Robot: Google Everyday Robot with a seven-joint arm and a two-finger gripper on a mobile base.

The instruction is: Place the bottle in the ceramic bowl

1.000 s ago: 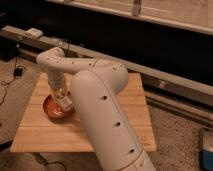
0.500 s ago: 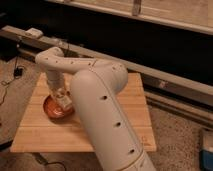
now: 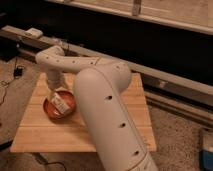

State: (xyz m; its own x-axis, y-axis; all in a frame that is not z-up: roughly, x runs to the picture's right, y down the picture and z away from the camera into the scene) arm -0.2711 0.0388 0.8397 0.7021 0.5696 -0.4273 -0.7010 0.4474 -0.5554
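Observation:
The ceramic bowl [image 3: 48, 109] is a shallow orange-red dish on the left part of a wooden table [image 3: 125, 107]. The bottle [image 3: 61, 104] is small and white with a dark label mark; it lies tilted over the inside of the bowl. My gripper [image 3: 56, 96] hangs from the white arm straight down over the bowl, right at the bottle's upper end. The gripper's end blends with the bottle, so I cannot tell whether it holds it. My big white arm segment [image 3: 105, 110] covers the middle of the table.
The table stands on a speckled floor [image 3: 175, 135]. A long dark rail or ledge [image 3: 165, 82] runs behind the table. Cables lie on the floor at the far left [image 3: 10, 85]. A blue object [image 3: 206, 150] sits at the right edge.

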